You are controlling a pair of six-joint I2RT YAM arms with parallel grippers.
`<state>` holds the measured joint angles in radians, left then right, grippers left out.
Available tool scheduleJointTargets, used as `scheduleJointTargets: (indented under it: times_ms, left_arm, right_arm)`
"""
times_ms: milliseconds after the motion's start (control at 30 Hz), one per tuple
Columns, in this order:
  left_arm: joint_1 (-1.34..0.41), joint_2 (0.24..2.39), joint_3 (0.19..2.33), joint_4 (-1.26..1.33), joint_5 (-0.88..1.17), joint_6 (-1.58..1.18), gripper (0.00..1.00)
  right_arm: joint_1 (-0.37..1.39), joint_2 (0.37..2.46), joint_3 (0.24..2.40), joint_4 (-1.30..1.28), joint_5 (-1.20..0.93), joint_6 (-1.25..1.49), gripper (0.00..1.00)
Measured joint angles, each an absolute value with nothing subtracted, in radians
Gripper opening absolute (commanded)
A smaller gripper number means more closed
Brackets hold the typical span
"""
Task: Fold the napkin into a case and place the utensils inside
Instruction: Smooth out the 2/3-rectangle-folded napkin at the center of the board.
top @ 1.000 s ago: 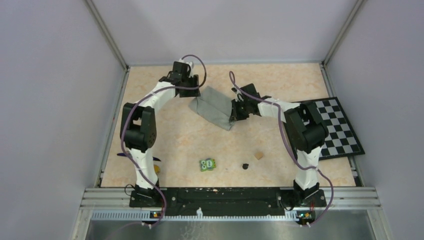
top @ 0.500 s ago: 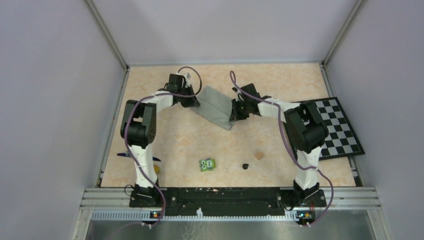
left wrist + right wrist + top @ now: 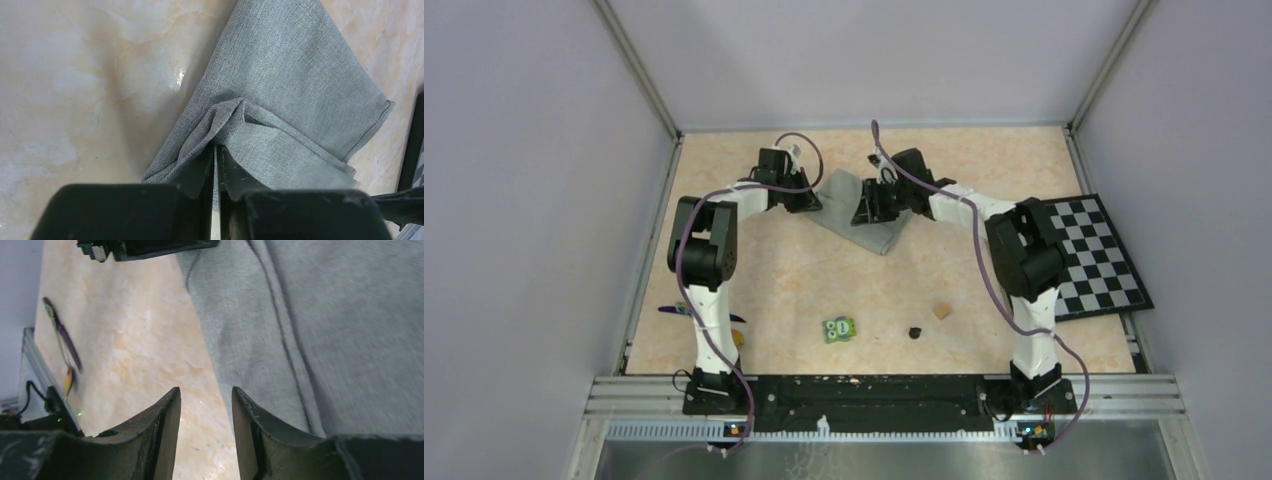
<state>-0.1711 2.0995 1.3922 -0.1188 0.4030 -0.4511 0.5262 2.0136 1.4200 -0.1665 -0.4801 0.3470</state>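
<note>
While the napkin (image 3: 300, 90) stays pinched in the closed left claw (image 3: 216, 152), the empty, parted right claw (image 3: 205, 392) has been swung across it. Folding is judged unfinished.

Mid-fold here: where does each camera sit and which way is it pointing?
Top external: above and behind the bases, looking down on the table; both arms show, meeting at the napkin.
Left wrist: on the left arm, looking along the left hand, shut on a napkin fold.
Right wrist: looking past the open right hand, over napkin and table toward the utensils.
Shared: the napkin, in all three.
</note>
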Motion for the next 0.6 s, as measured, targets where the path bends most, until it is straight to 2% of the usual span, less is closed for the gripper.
scheduleJointTargets:
  times_ms: [133,267,433,600]
  left_arm:
    - [-0.171,2.099,1.393,-0.121,0.400,-0.450,0.09]
    - [-0.171,2.106,1.406,-0.133,0.399,-0.450,0.09]
    - [-0.171,2.114,1.419,-0.142,0.400,-0.447,0.09]
    - [-0.172,2.131,1.446,-0.155,0.405,-0.440,0.09]
  right_arm:
    - [0.528,2.113,1.464,-0.093,-0.634,0.401,0.43]
    - [0.528,2.184,1.485,-0.097,-0.684,0.413,0.44]
    - [0.510,2.187,1.452,-0.093,-0.731,0.406,0.37]
    - [0.487,2.097,1.310,-0.084,-0.715,0.369,0.37]
